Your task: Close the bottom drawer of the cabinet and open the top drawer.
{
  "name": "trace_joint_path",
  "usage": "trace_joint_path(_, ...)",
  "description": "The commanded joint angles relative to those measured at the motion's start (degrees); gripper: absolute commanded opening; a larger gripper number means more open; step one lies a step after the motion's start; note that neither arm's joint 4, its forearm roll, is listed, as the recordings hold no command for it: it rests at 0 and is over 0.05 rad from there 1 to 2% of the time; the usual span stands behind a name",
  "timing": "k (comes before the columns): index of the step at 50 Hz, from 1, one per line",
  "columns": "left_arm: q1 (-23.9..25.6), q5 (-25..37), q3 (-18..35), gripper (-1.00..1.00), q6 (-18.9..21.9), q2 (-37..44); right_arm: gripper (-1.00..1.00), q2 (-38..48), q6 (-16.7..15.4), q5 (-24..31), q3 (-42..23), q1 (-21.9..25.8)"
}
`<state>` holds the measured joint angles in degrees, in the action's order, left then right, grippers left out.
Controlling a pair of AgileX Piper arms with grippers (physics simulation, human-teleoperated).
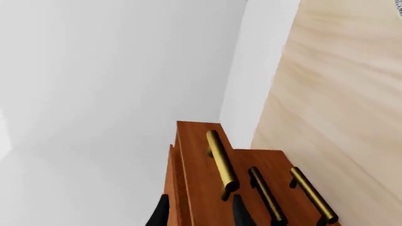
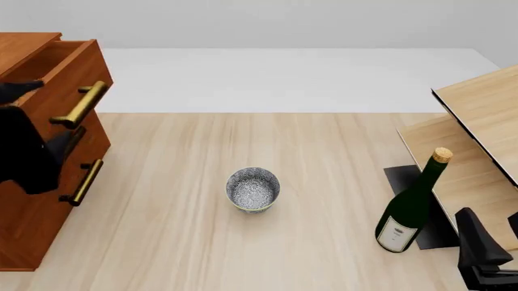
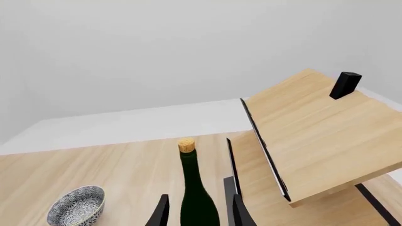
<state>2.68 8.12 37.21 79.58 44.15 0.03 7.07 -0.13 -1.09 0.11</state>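
Three drawer handles (image 1: 223,163), one bowl (image 2: 252,189), one bottle (image 2: 411,206).

Wine bottle (image 2: 411,209) with a pale label, its print too small to read, no other text

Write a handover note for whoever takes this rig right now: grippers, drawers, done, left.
Left gripper: at the top drawer, fingers either side of its front panel by the brass handle; a firm clamp cannot be confirmed.
Right gripper: open, holding nothing, fingers to the front right of the wine bottle without visible contact.
Cabinet: at the table's left edge. Top drawer is pulled out, its inside showing. Bottom drawer sits flush with the front.
Done: bottom drawer looks closed; top drawer open.
Left: probably only pull further if needed, then release and retract the left arm.
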Motion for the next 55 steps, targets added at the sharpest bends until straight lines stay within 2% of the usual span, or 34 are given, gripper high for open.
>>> trace_joint_path(1, 1.1, 4.7, 7.7, 1.00, -3.1, 1.1, 1.00, 0.0, 0.3, -0.1, 0.0, 0.0)
trace_joint_path(2, 1.2, 4.8, 8.7, 1.00, -3.4, 1.7, 1.00, 0.0, 0.3, -0.1, 0.1, 0.0)
trace_joint_path(4, 1.9, 9.0, 13.8, 1.00, -7.9, 4.5, 1.00, 0.0, 0.3, -0.1, 0.1, 0.1)
trace_joint_path(9, -0.1, 12.4, 19.5, 1.00, -12.2, 8.4, 1.00, 0.0, 0.4, -0.1, 0.0, -0.1)
trace_joint_path(11, -0.6, 12.6, 19.8, 1.00, -12.1, 8.9, 1.00, 0.0, 0.4, -0.1, 0.1, -0.1)
trace_joint_path(12, -0.3, 14.4, 21.9, 1.00, -14.1, 10.1, 1.00, 0.0, 0.4, -0.1, 0.1, -0.2)
trace_joint_path(14, -0.3, 15.6, 23.7, 1.00, -15.5, 11.3, 1.00, 0.0, 0.4, -0.1, 0.1, -0.3)
trace_joint_path(15, 0.5, 17.7, 26.3, 1.00, -18.2, 12.6, 1.00, 0.0, 0.3, -0.1, 0.1, -0.3)
trace_joint_path(16, 2.4, 24.1, 33.3, 1.00, -25.7, 16.3, 1.00, 0.0, 0.3, -0.1, 0.1, -0.3)
trace_joint_path(19, -0.2, 22.5, 33.6, 1.00, -25.2, 15.9, 1.00, 0.0, 0.2, -0.1, 0.1, -0.4)
trace_joint_path(20, 0.0, 23.5, 34.1, 1.00, -26.2, 16.6, 1.00, 0.0, 0.2, -0.1, 0.1, -0.4)
trace_joint_path(25, 0.1, 26.5, 37.5, 1.00, -32.9, 18.3, 1.00, 0.0, 0.0, -0.1, 0.1, -0.5)
trace_joint_path(27, 0.9, 29.3, 40.3, 1.00, -38.3, 20.0, 1.00, 0.0, -0.2, -0.1, 0.1, -0.4)
trace_joint_path(32, 1.3, 30.6, 40.1, 1.00, -43.8, 21.2, 1.00, 0.0, -0.6, -0.1, 0.1, 0.0)
trace_joint_path(34, 1.4, 32.0, 41.4, 1.00, -48.1, 22.1, 1.00, 0.0, -0.8, -0.1, 0.2, 0.2)
trace_joint_path(38, 1.0, 31.5, 38.3, 1.00, -49.0, 21.4, 1.00, 0.0, -0.9, -0.1, 0.2, 0.2)
trace_joint_path(39, -0.2, 31.0, 37.3, 1.00, -49.8, 20.9, 1.00, 0.0, -0.9, -0.1, 0.2, 0.1)
trace_joint_path(41, 0.6, 32.1, 37.5, 1.00, -52.4, 21.8, 1.00, 0.0, -1.0, -0.1, 0.1, 0.1)
trace_joint_path(43, -0.6, 30.8, 35.3, 1.00, -51.2, 21.0, 1.00, 0.0, -1.1, -0.1, 0.1, 0.1)
trace_joint_path(48, -1.0, 31.1, 34.2, 1.00, -54.3, 21.4, 1.00, 0.0, -1.3, 0.0, 0.2, 0.3)
trace_joint_path(50, -1.4, 30.3, 33.2, 1.00, -53.3, 20.9, 1.00, 0.0, -1.4, 0.0, 0.2, 0.3)
trace_joint_path(52, -2.2, 30.4, 33.4, 1.00, -54.9, 21.1, 1.00, 0.0, -1.5, 0.0, 0.1, 0.3)
trace_joint_path(55, -2.9, 29.1, 31.4, 1.00, -53.7, 20.7, 1.00, 0.0, -1.5, 0.0, 0.1, 0.3)
